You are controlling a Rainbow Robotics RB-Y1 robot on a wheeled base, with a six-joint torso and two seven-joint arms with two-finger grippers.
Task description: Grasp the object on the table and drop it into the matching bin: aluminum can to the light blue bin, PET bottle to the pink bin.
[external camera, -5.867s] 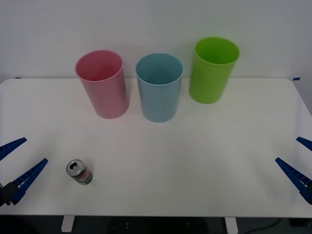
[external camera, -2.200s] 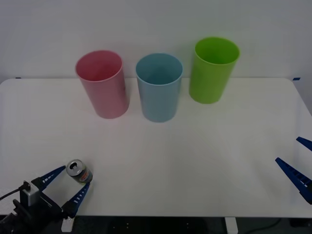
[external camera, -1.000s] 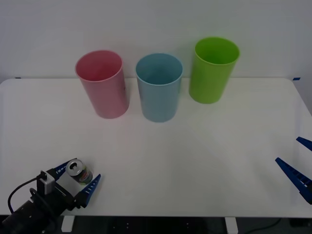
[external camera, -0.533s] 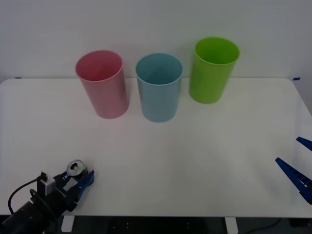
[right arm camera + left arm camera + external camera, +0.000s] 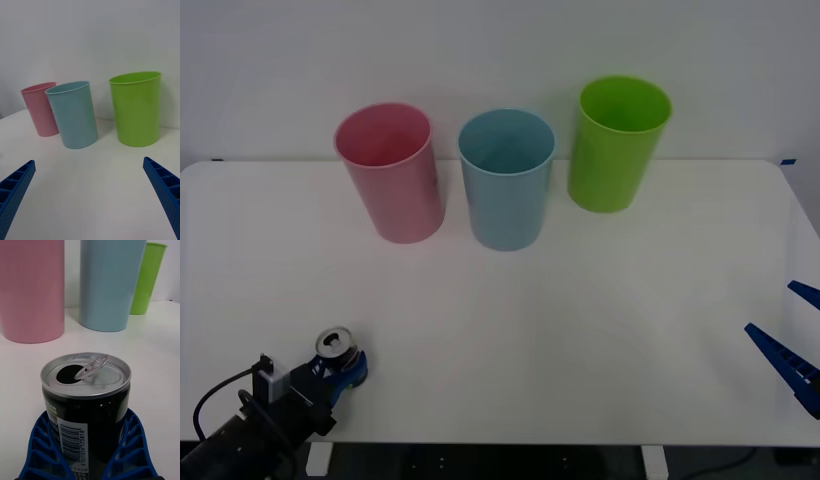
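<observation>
Left gripper [image 5: 340, 375] clamped snug on upright can [image 5: 336, 346] at near-left table [image 5: 600, 300] edge; right gripper [image 5: 90, 198] spread wide, holding nothing.

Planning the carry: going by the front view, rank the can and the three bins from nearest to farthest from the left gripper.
1. Can, clamped in the left gripper, near-left table corner.
2. Pink bin, far left.
3. Light blue bin, middle.
4. Lime green bin, far right.

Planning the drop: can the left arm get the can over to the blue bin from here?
Probably yes. The left gripper is shut on the can, and bare table lies between it and the blue bin.
</observation>
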